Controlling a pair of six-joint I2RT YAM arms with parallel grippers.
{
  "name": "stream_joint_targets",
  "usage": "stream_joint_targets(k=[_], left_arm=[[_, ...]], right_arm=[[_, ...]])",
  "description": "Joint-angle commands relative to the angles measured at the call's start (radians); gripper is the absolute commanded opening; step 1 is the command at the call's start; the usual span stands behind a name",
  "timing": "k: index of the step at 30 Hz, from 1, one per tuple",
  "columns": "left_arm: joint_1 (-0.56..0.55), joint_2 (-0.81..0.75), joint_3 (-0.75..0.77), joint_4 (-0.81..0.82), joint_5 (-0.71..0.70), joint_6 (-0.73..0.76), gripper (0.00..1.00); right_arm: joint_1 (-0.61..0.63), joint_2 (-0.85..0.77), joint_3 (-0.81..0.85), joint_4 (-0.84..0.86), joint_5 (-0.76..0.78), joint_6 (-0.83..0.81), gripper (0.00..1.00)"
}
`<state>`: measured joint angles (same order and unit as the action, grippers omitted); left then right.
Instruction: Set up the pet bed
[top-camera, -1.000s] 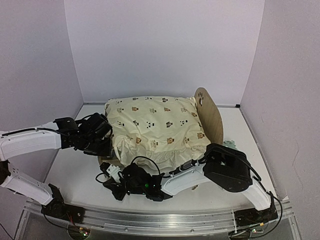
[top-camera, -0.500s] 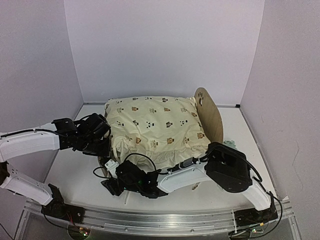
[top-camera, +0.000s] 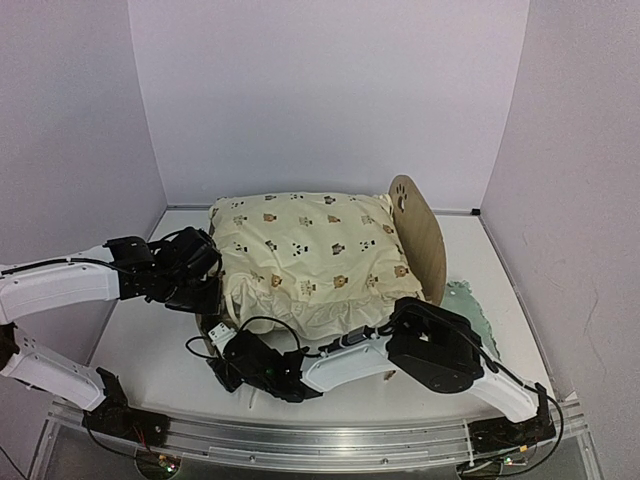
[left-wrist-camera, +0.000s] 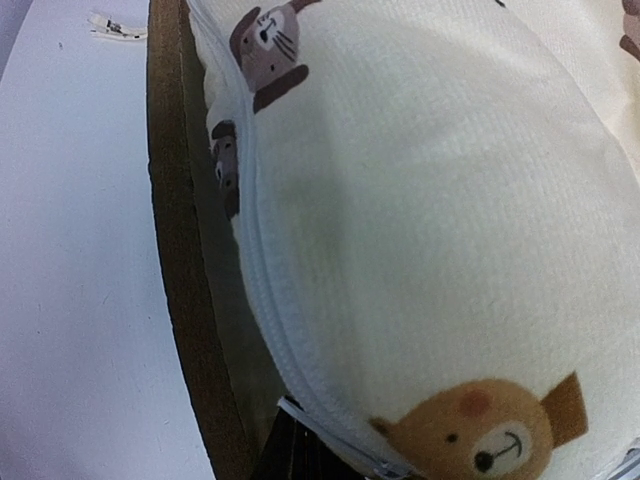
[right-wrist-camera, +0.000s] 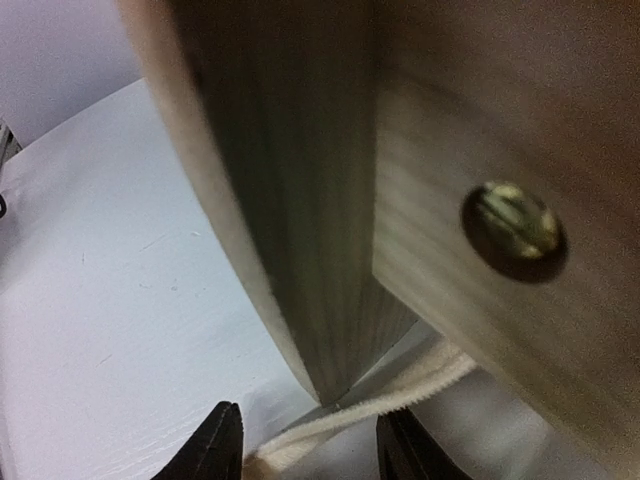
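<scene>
The pet bed's arched headboard (top-camera: 420, 235) with its paw cutout stands at the right. A cream bear-print cushion (top-camera: 310, 245) bulges over the frame and hides the base. My left gripper (top-camera: 205, 285) is at the cushion's left edge, above the wooden side rail (left-wrist-camera: 172, 220). Its dark jaws look shut under the cushion's (left-wrist-camera: 430, 200) seam; whether they pinch it I cannot tell. My right gripper (top-camera: 225, 352) is low at the bed's front left corner and open. A wooden corner post (right-wrist-camera: 300, 200) is just ahead of it, and a cream tie cord (right-wrist-camera: 400, 397) lies between its fingertips (right-wrist-camera: 215, 445).
A mint green pillow (top-camera: 468, 300) lies on the table right of the headboard. A small white clip (left-wrist-camera: 115, 27) lies on the white table (top-camera: 150, 340) beside the rail. Grey walls close in at the back and on both sides. A brass screw (right-wrist-camera: 512, 222) sits in the bed's side board.
My right gripper has gone from shut to open and slid left along the bed's front. Its arm has shifted left, uncovering the mint pillow. The left gripper has closed slightly and stayed in place.
</scene>
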<state>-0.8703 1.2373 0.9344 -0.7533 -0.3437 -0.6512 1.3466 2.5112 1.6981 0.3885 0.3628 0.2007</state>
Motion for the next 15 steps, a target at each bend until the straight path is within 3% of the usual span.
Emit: stream_joint_targets(k=[1,5,8,10,13,15], left_arm=[[0.002,0.005,-0.005,-0.015,-0.008,0.018,0.02],[0.002,0.006,-0.003,-0.014,-0.011,0.016,0.01],[0.002,0.003,0.001,-0.011,-0.012,0.016,0.04],[0.002,-0.001,0.004,-0.011,-0.012,0.018,0.14],[0.002,-0.01,0.014,-0.019,-0.015,0.017,0.42],[0.002,-0.015,0.031,-0.045,-0.03,0.003,0.51]], right_arm=[[0.0,0.034,0.033,0.035,0.035,0.013,0.3],[0.0,0.012,0.006,0.054,0.011,0.015,0.09],[0.001,-0.032,-0.04,0.057,-0.005,0.019,0.0],[0.002,-0.071,-0.074,0.055,-0.034,0.026,0.0],[0.003,-0.146,-0.124,0.002,-0.084,0.047,0.0],[0.003,-0.197,-0.158,-0.039,-0.113,0.064,0.0]])
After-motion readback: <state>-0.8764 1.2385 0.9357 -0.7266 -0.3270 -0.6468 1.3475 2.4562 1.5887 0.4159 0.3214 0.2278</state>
